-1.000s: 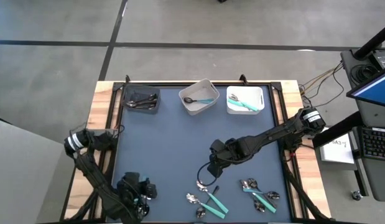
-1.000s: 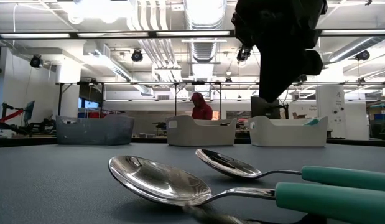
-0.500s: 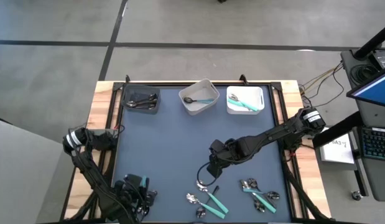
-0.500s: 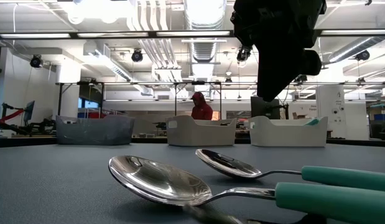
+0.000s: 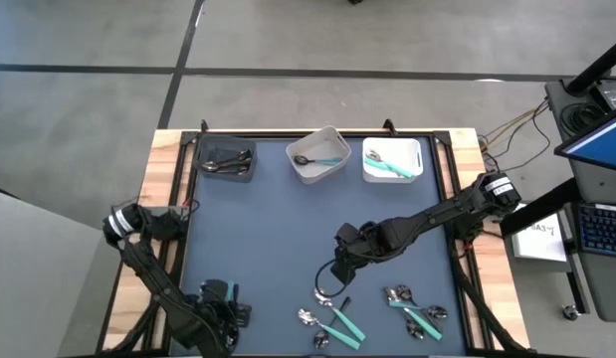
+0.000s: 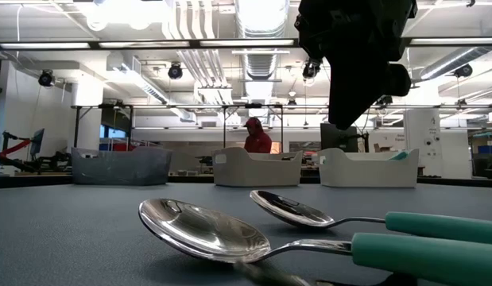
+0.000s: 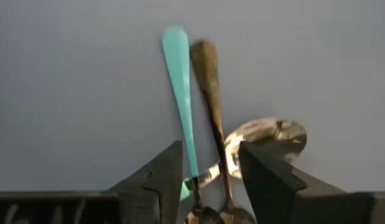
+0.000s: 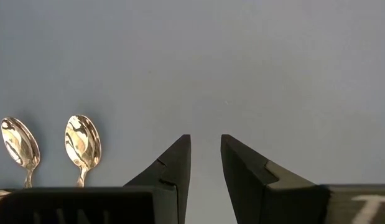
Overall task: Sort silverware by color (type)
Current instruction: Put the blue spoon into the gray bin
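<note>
Silverware lies in loose groups on the dark mat near the near edge: teal-handled spoons (image 5: 337, 318), more pieces to their right (image 5: 417, 310), and a few under my left gripper (image 5: 220, 303). In the left wrist view the open fingers stand on either side of a teal handle (image 7: 180, 93) and a dark bronze handle (image 7: 208, 93), beside a spoon bowl (image 7: 267, 137); I cannot tell whether they touch. My right gripper (image 5: 339, 270) hovers just beyond the middle group, open by a narrow gap (image 8: 206, 140) over bare mat, with two spoon bowls (image 8: 83, 142) to one side.
Three bins stand along the far edge. The dark grey bin (image 5: 228, 159) holds dark utensils. The tilted white bin (image 5: 332, 137) holds a teal-handled spoon, and the right white bin (image 5: 419, 149) holds teal pieces. The mat's middle (image 5: 268, 229) is open. A person shows in the room beyond (image 6: 257, 137).
My left arm has shifted slightly at the near left corner, its gripper staying over the same utensils. No utensil has visibly moved.
</note>
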Motion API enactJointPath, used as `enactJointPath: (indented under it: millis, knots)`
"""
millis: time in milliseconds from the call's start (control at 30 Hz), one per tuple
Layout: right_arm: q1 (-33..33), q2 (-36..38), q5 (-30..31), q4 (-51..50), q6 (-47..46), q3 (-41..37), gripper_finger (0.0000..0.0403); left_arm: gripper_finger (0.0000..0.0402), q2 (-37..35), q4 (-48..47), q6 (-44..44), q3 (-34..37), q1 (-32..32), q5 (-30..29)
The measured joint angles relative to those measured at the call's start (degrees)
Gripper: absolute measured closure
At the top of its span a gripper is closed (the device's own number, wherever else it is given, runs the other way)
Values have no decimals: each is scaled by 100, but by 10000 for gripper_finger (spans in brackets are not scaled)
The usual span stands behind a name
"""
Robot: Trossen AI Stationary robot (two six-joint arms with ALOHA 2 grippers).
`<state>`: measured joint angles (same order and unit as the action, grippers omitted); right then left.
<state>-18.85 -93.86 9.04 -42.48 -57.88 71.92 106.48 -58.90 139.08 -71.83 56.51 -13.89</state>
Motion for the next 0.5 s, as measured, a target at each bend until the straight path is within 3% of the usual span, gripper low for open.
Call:
enactJointPath:
  millis: [167, 333, 500]
  knots:
    - [0, 0, 0, 0, -1, 0, 323, 260, 0, 650, -239, 382, 6, 13]
    - [0, 0, 0, 0, 1, 0, 323, 261, 0, 697, -334, 515, 4, 26]
    - [0, 0, 0, 0, -1, 0, 323, 273, 4, 682, -560, 626, -11, 414]
